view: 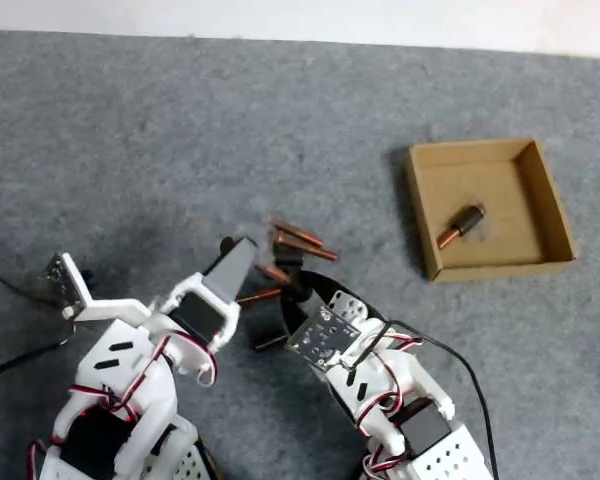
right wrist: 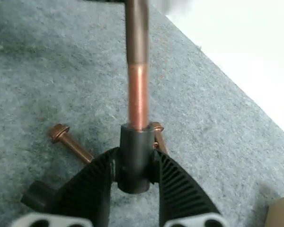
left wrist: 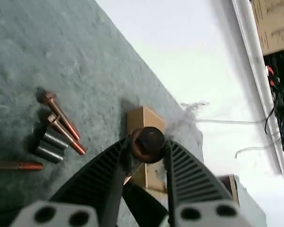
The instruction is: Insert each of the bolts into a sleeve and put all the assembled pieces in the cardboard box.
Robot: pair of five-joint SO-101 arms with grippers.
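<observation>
Left tool (left wrist: 147,144) pinches a bolt (left wrist: 149,137), its shaft entering the sleeve (right wrist: 134,144) pinched by the right tool (right wrist: 135,160).

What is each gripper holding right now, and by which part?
The left gripper clamps a bolt by its head. The right gripper grips a black sleeve around its barrel, with the bolt's shaft entering the sleeve's open end.

- The table (view: 180,130) is covered in grey felt-like cloth.
- The cardboard box (view: 477,148) sits on it to the right, well apart from the loose parts.
- Two copper bolts (view: 296,232) lie side by side near the middle.
- Two dark sleeves (left wrist: 49,152) lie just beside them.
- A third bolt (left wrist: 16,165) lies near.
- A black cable (view: 472,385) trails over the cloth.
</observation>
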